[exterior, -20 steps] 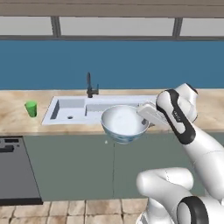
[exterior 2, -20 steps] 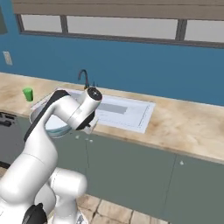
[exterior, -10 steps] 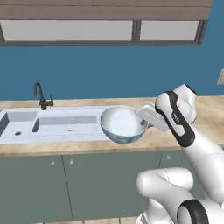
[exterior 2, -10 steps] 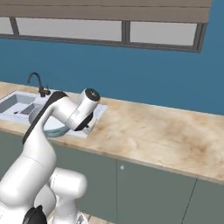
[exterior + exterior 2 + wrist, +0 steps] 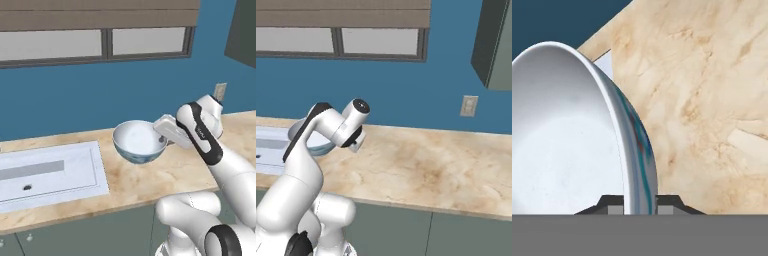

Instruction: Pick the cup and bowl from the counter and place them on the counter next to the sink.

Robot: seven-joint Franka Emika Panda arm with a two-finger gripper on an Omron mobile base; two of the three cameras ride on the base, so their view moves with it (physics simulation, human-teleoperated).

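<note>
The gripper (image 5: 639, 202) pinches the rim of the bowl (image 5: 139, 142), one dark finger tip on each side of the wall, as the hand view shows. We hold the bowl clear of the counter (image 5: 150, 182), roughly upright, its opening facing up.

Reading the left base view from left to right: the sink (image 5: 47, 172) lies recessed at the left edge; next comes a bare stretch of counter just beside the basin; above that stretch hangs the bowl; to its right the white arm reaches in from the lower right. In the right base view the bowl (image 5: 320, 142) shows partly behind the arm, with a long run of counter (image 5: 431, 170) spreading to the right toward a wall outlet (image 5: 469, 106).

We judge the bowl to be stiff, glossy and therefore slippery, and wide enough that a rim grip leaves most of its weight hanging to one side of the fingers. A firm hold on the rim wall seems to us the only workable grasp, since the body is far too broad to span. We would expect it to chip if set down hard, so a slow, level lowering onto the counter beside the sink looks advisable.
</note>
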